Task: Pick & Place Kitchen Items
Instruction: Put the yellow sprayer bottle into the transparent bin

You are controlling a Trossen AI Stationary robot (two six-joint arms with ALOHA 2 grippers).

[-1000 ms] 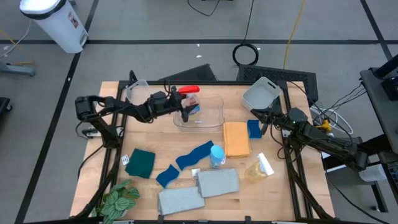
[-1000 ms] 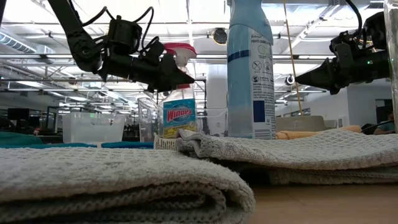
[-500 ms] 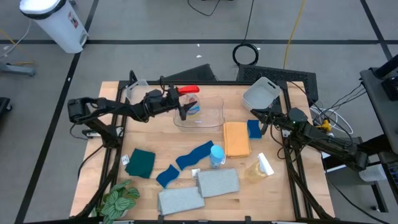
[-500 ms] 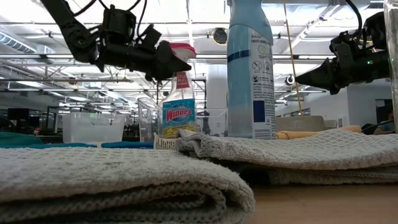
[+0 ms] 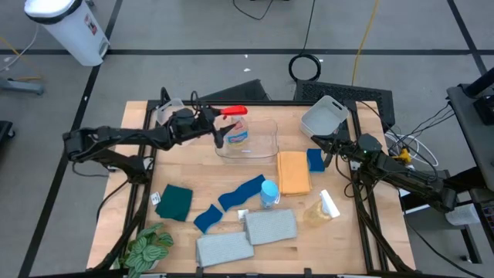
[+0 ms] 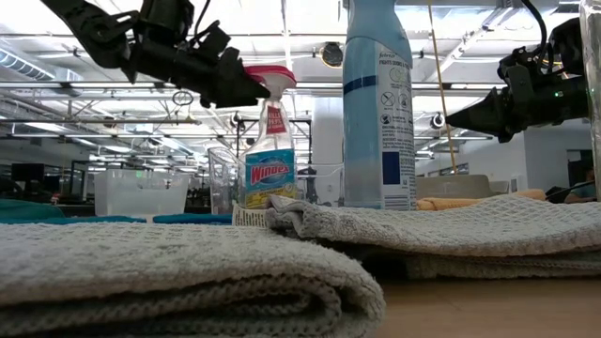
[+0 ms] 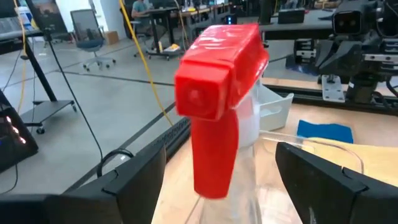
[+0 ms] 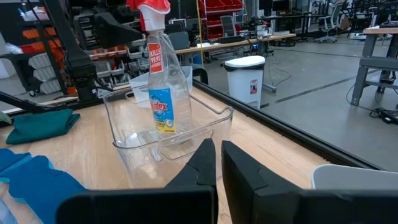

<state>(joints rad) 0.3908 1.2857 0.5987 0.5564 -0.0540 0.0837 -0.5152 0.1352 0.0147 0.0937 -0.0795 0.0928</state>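
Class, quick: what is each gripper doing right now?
Left gripper: open, beside the red-trigger bottle, holding nothing.
Right gripper: shut, empty.

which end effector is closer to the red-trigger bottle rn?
Left. The left end effector is open right beside the red-trigger bottle standing in the clear tub; the right end effector is shut, past the tub.

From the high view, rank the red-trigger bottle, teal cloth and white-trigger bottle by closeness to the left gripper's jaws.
1. red-trigger bottle: right beside the left gripper, standing in the clear tub.
2. teal cloth: front-left part of the table.
3. white-trigger bottle: standing front-right, farthest.
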